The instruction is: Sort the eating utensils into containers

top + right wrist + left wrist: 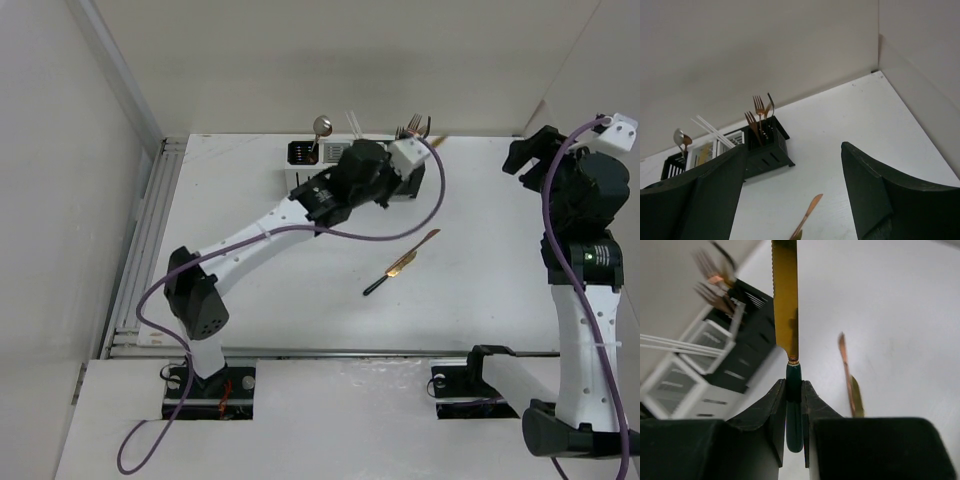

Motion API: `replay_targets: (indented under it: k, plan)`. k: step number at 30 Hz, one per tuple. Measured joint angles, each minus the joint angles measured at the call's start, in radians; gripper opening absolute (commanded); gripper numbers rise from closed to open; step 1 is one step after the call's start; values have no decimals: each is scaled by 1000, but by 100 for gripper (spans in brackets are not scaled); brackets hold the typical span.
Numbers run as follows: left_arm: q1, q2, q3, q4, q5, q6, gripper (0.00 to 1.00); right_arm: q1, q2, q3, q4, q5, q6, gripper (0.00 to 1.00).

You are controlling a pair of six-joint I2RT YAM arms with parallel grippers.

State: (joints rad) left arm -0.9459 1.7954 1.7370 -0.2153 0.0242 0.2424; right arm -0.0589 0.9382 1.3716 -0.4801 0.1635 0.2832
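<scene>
My left gripper [794,385] is shut on the dark handle of a gold knife [785,300], whose blade points away from the camera. In the top view it [405,175] hovers over the row of containers [300,153] at the back of the table. The holders [715,347] are white and black and hold a spoon [322,125], white chopsticks [712,131] and copper forks [756,117]. Another copper knife with a black handle [400,263] lies on the table. My right gripper [794,146] is open and empty, raised at the far right [522,155].
Walls close the table at the back and on both sides. A metal rail [140,260] runs along the left edge. The left arm's purple cable [400,230] loops over the table between the containers and the lying knife.
</scene>
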Motion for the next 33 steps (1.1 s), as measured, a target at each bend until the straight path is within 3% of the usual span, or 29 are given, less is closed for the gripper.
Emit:
replay_targets:
  k: [9,16,23,33]
  plan:
    - [225,-3,51,226,-107,-45,0,0,103,-35,113,-52,33,78]
    - [335,147,84,356,-81,-98,0,0,217,-42,137,-64,39,78]
    - [403,335,177,436,-33,-170,0,0,286,0,123,-46,30,78]
    - [418,384,117,580,-1,-229,0,0,327,72,121,3,-6,78]
